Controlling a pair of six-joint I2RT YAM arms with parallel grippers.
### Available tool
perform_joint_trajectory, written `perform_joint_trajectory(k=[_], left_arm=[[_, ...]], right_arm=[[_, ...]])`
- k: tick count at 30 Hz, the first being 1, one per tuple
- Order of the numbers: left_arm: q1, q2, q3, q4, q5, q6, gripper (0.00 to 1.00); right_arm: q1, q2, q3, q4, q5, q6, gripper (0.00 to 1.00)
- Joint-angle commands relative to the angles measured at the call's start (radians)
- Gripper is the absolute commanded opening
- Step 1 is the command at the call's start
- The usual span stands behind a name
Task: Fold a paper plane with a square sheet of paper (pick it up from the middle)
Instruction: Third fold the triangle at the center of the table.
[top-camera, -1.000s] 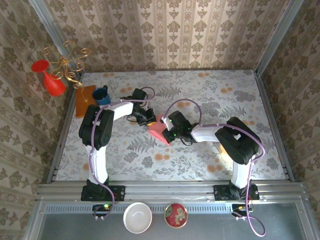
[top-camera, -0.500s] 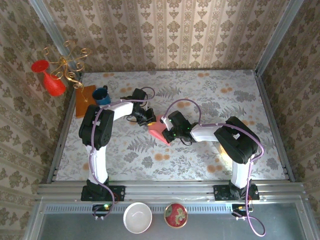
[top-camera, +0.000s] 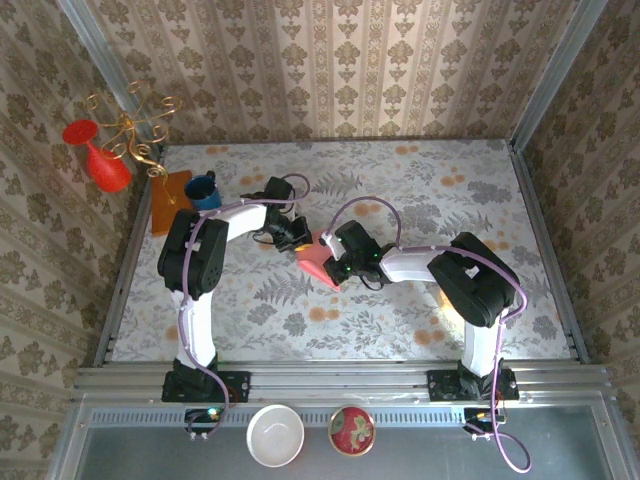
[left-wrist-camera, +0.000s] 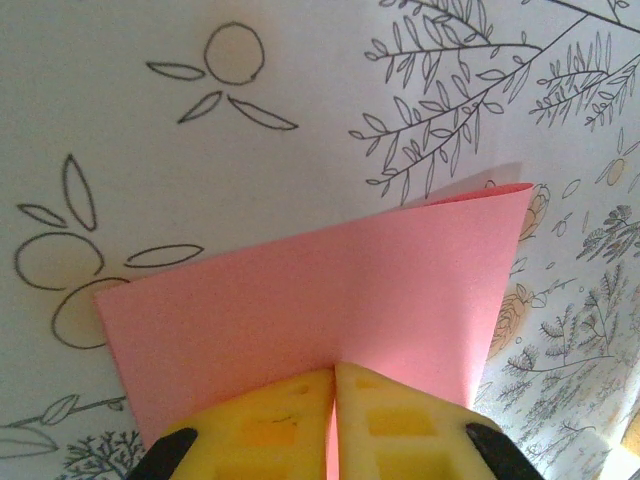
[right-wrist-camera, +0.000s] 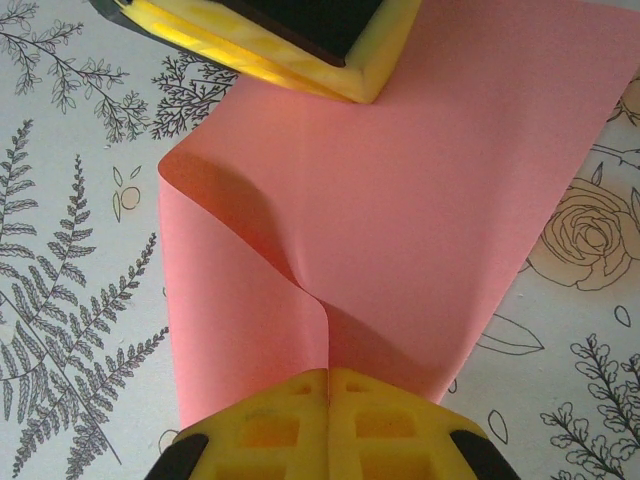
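Note:
The square sheet of paper (top-camera: 318, 258), salmon pink, lies bent under both grippers at the middle of the table. My left gripper (top-camera: 298, 237) is slightly open over one edge of it; in the left wrist view the sheet (left-wrist-camera: 330, 285) spreads out from the yellow pads (left-wrist-camera: 334, 378), one corner curling up at the right. My right gripper (top-camera: 338, 263) is shut on the opposite edge. In the right wrist view the sheet (right-wrist-camera: 430, 170) buckles into a soft crease running from my right gripper (right-wrist-camera: 328, 378) up toward the left gripper's fingers (right-wrist-camera: 300, 55). The paper plane is out of view.
A blue mug (top-camera: 204, 189) and an orange-brown board (top-camera: 168, 200) sit at the table's far left corner. A red vase (top-camera: 103, 165) and a gold wire stand (top-camera: 135, 125) are by the left wall. A white bowl (top-camera: 276, 435) and a red bowl (top-camera: 351, 430) lie below the front rail.
My right gripper has held still, and the paper between the grippers looks the same. The left arm has held still.

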Motion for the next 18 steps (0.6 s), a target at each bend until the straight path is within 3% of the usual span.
perform_joint_trajectory(k=[1,18], left_arm=[[-0.005,0.063,-0.011,-0.068,-0.033,0.025,0.11],[-0.006,0.059,-0.005,-0.07,-0.028,0.029,0.11]], right_arm=[[-0.01,-0.024,0.011,-0.026,0.019,0.007,0.0],[-0.015,0.027,0.024,-0.046,0.012,0.009,0.0]])
